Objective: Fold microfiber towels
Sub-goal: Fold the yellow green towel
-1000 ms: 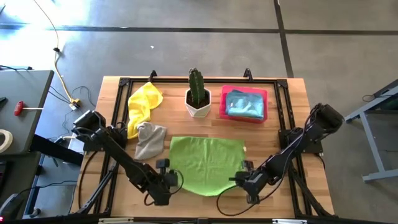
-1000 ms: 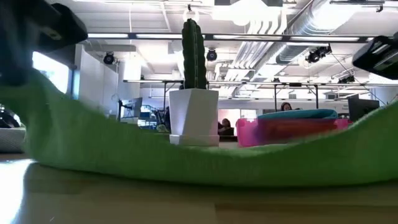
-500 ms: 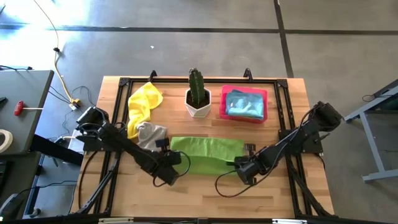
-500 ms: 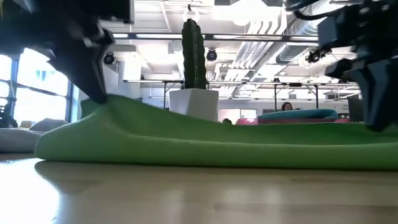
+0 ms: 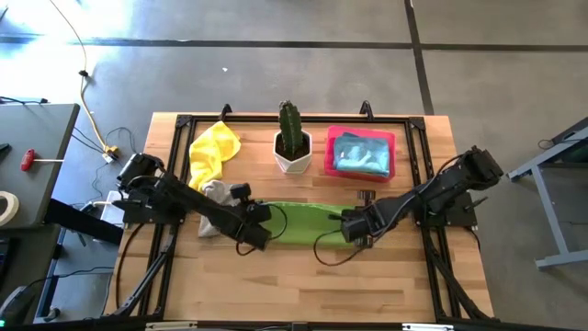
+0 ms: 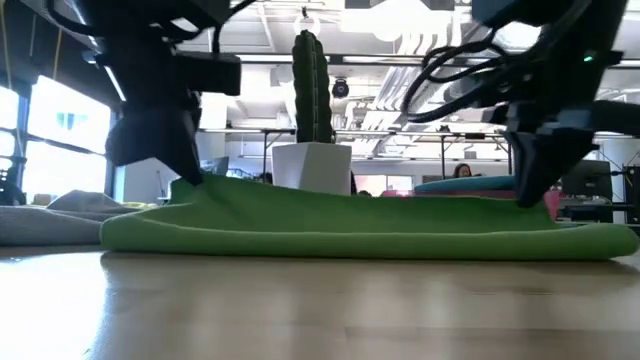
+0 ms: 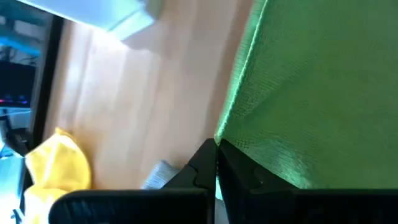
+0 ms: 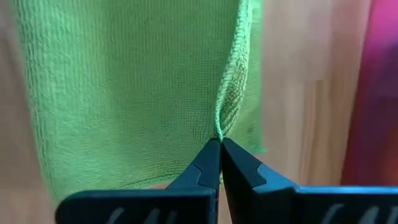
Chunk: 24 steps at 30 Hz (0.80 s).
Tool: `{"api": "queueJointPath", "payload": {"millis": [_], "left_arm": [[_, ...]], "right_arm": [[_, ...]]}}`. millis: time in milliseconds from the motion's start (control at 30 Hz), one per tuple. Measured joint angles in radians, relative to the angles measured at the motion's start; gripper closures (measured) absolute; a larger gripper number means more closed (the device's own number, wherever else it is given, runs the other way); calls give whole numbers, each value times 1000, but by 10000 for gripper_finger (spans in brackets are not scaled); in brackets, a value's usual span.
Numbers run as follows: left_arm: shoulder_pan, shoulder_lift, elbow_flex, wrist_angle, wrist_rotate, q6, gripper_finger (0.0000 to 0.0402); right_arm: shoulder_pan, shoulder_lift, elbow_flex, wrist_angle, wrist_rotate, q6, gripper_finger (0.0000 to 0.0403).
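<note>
High view showed the lime green microfiber towel, spread flat a second earlier, now doubled into a narrow band mid-table. Left end effector and right end effector each pinched a towel corner. First fold judged complete.

lime green towel folded in half, mid-table

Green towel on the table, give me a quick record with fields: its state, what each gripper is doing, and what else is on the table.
green towel: folded into a flat strip on the table
left gripper: shut on the green towel's left end
right gripper: shut on its right end
yellow towel: crumpled, back left
grey towel: crumpled, beside the yellow towel
cactus pot: upright, back centre
pink tray: holds a blue towel
</note>
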Motion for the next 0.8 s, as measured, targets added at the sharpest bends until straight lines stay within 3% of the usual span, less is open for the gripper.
{"api": "queueJointPath", "payload": {"millis": [433, 633, 800], "left_arm": [[101, 106, 1, 58, 32, 95, 401], [129, 122, 0, 42, -1, 73, 398], [132, 122, 1, 42, -18, 93, 360]], "right_arm": [[-92, 0, -38, 39, -6, -26, 399], [-92, 0, -38, 35, -6, -15, 333], [-91, 0, -26, 12, -2, 34, 274]]}}
